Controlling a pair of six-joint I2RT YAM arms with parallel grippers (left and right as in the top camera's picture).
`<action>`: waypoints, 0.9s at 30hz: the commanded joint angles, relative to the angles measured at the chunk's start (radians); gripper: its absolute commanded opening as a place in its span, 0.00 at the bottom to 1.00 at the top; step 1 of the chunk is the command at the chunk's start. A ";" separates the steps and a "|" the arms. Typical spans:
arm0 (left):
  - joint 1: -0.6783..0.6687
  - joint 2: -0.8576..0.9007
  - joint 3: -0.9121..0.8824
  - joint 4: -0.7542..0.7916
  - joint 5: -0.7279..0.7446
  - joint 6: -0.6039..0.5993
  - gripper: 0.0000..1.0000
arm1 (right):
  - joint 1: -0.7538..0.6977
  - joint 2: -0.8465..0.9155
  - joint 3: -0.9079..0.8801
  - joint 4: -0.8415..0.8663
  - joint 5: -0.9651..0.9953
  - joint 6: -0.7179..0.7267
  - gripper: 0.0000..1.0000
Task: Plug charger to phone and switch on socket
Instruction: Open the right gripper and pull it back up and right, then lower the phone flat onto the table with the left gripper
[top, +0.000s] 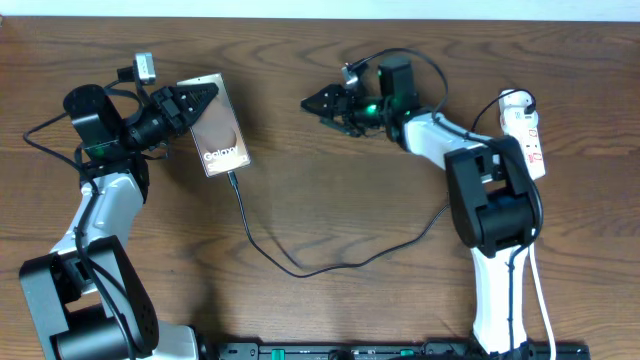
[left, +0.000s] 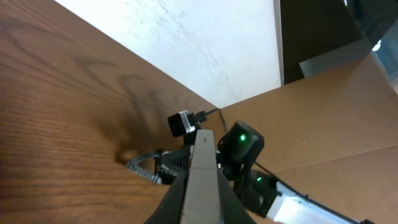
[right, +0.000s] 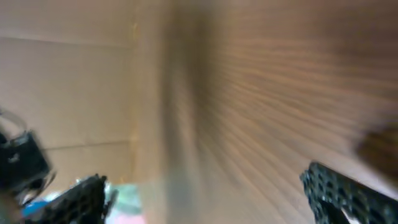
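Observation:
The phone (top: 218, 128) lies slanted at the upper left, its light coppery side with white lettering up. My left gripper (top: 192, 103) is shut on the phone's far end; in the left wrist view the phone's thin edge (left: 202, 155) sits between the jaws (left: 202, 190). The charger, a thin black cable (top: 300, 270), runs from the phone's near end (top: 232, 177) across the table toward the right arm. Its tip meets the phone's edge. My right gripper (top: 322, 103) hovers mid-table, open and empty (right: 204, 177). The socket (top: 527, 128), a white strip, lies at the far right.
The right arm's base (top: 433, 351) stands in front of the strip, with the white cord (top: 545, 300) running down beside it. A black rail (top: 380, 351) lines the table's front edge. The right wrist view is blurred and shows wood grain.

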 joint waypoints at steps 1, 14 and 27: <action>0.002 -0.016 0.019 -0.017 -0.021 0.033 0.07 | -0.004 -0.106 0.085 -0.142 0.098 -0.232 0.99; -0.016 0.011 0.019 -0.430 -0.199 0.319 0.07 | 0.045 -0.298 0.108 -0.430 0.370 -0.354 0.99; -0.075 0.143 0.019 -0.502 -0.296 0.360 0.07 | 0.079 -0.300 0.108 -0.464 0.376 -0.353 0.99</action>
